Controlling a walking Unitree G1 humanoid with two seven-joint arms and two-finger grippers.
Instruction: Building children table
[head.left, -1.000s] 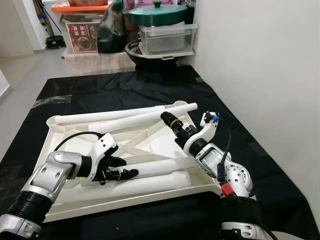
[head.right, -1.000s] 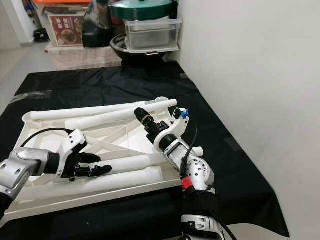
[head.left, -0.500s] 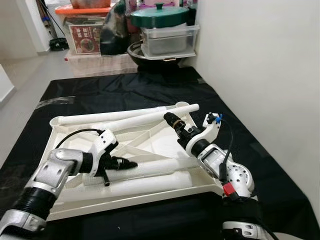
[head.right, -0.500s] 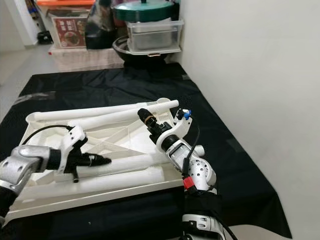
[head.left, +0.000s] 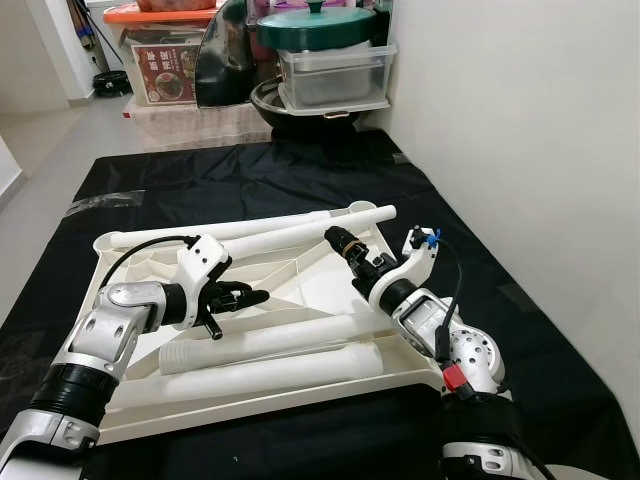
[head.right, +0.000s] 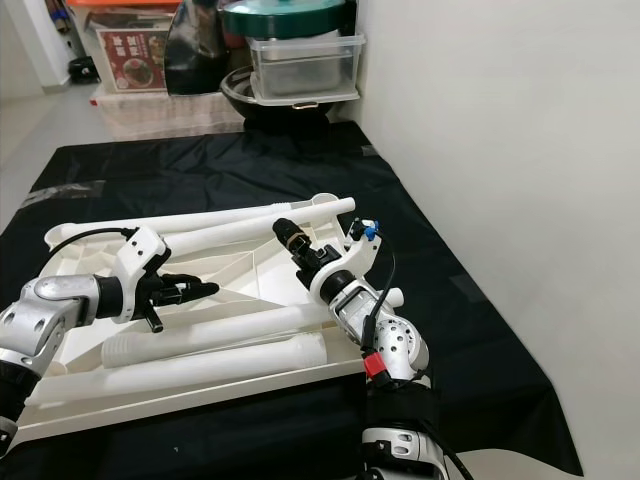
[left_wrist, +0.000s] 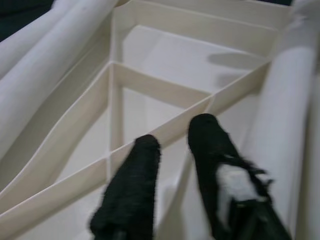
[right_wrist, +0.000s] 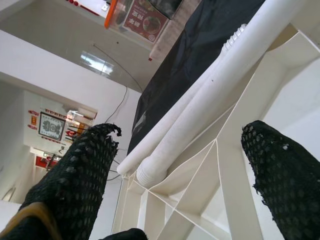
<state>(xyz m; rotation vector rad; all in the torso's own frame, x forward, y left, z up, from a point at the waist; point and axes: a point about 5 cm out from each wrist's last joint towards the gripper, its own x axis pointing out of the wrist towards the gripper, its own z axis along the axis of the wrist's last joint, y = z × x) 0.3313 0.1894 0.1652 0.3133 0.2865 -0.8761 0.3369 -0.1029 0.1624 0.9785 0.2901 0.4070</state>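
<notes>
A white children's table top (head.left: 262, 402) lies upside down on a black cloth, its ribs (left_wrist: 150, 87) facing up. Two long white legs (head.left: 255, 230) lie along its far edge. Two more legs (head.left: 292, 340) lie side by side near the front edge. My left gripper (head.left: 250, 296) hovers over the ribs left of centre, a little behind the front legs. Its fingers (left_wrist: 137, 180) are nearly together with nothing between them. My right gripper (head.left: 340, 240) is wide open over the far right part of the top, beside the rear legs (right_wrist: 210, 95), holding nothing.
The black cloth (head.left: 250, 175) covers the work table around the table top. A white wall (head.left: 520, 130) runs along the right. At the back stand a clear box with a green-lidded pot on it (head.left: 320, 25), a dark wok (head.left: 300, 105) and a carton (head.left: 165, 70).
My left gripper has shut its fingers and drawn back from the front legs toward the ribs, empty. The right arm has stayed in place. The camera wobbled slightly.
</notes>
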